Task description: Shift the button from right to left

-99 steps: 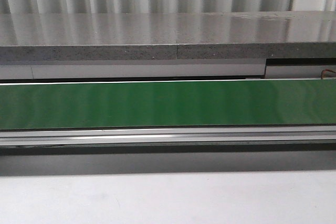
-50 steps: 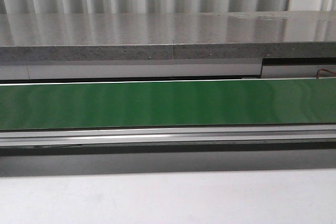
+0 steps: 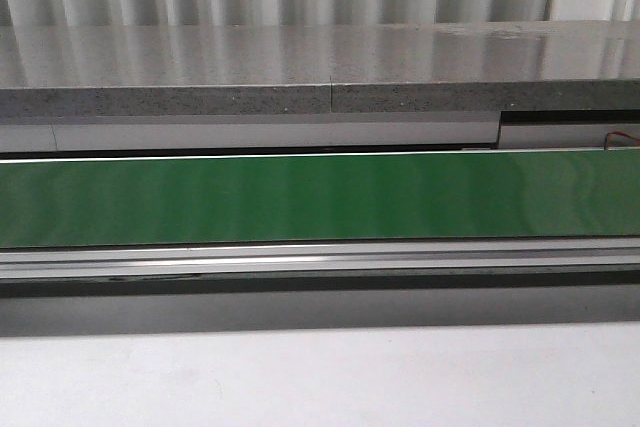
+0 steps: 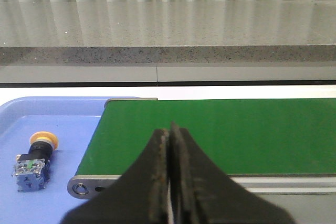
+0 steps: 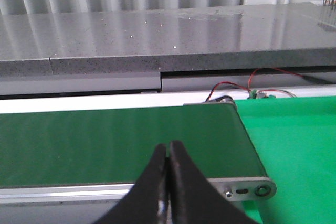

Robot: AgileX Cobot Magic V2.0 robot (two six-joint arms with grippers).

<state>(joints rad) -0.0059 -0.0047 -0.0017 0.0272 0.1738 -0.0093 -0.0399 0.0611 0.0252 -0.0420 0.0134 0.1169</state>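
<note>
The button (image 4: pixel 34 158), with a yellow-orange cap, black collar and blue rear body, lies on its side in a blue tray (image 4: pixel 58 124) beside one end of the green conveyor belt (image 4: pixel 220 135). It shows only in the left wrist view. My left gripper (image 4: pixel 169 129) is shut and empty, held over the near edge of the belt, apart from the button. My right gripper (image 5: pixel 168 146) is shut and empty over the near edge of the belt (image 5: pixel 115 140) close to its other end. Neither gripper shows in the front view.
A grey stone ledge (image 3: pixel 320 67) runs behind the belt (image 3: pixel 320 195). The belt's metal rail (image 3: pixel 320 259) runs along its near side. A bright green surface (image 5: pixel 294 145) lies past the belt's end in the right wrist view, with red wires (image 5: pixel 262 74) behind.
The front view shifted slightly between one second ago and half a second ago; since then nothing has visibly changed.
</note>
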